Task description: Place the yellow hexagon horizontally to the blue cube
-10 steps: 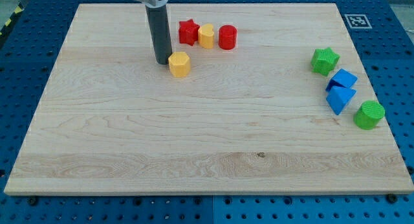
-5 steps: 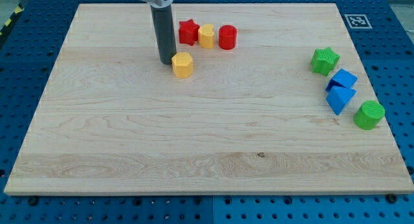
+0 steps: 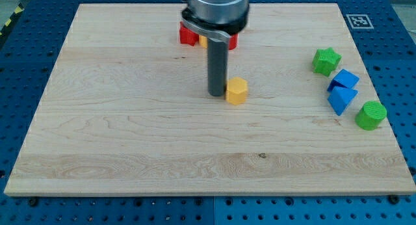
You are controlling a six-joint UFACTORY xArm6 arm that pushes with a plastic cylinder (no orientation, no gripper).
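Along the pale wooden tabletop's (image 3: 130,153) bottom edge lies a wide bare stretch, and near the right edge sit a green cylinder block (image 3: 371,115), a blue wedge-like block (image 3: 340,99) and the blue cube (image 3: 346,78) touching it, then a green star block (image 3: 326,61). Well apart from them, near the board's middle, the yellow hexagon block (image 3: 236,91) rests against my tip (image 3: 216,93), the bare end of the dark rod with nothing to open or close, on the hexagon's left. Toward the top edge the arm's grey body hides a small part of a red star-like block (image 3: 187,36) and most of a yellow block (image 3: 203,38) and another red block (image 3: 232,41); blue pegboard (image 3: 26,69) surrounds the table.
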